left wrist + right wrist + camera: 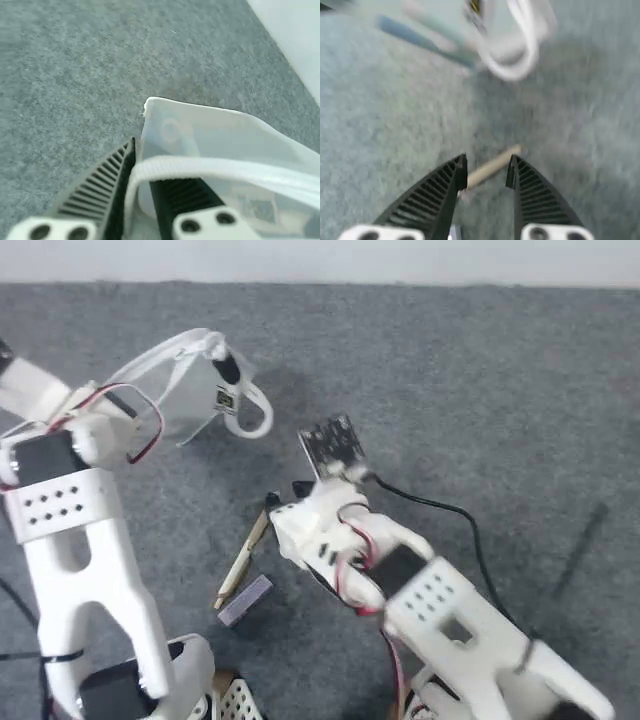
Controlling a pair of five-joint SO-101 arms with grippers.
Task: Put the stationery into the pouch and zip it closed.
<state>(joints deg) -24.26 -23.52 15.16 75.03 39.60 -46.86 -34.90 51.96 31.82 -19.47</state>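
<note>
1. At ten o'clock on the grey carpet (480, 390), left gripper (141, 167) pinches the clear pouch (210, 135) by its rim.
2. Right gripper (487, 161) near centre, fingers spread over the wooden pencil (496, 164).
3. Purple block (245, 601) at seven o'clock, just beside the pencil's end.

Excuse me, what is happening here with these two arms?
The left claw is shut on the rim of the clear pouch and holds it. The right claw is open over a wooden pencil, which lies on the grey surface beside a small purple block. Neither of these two is in the pouch yet.
</note>
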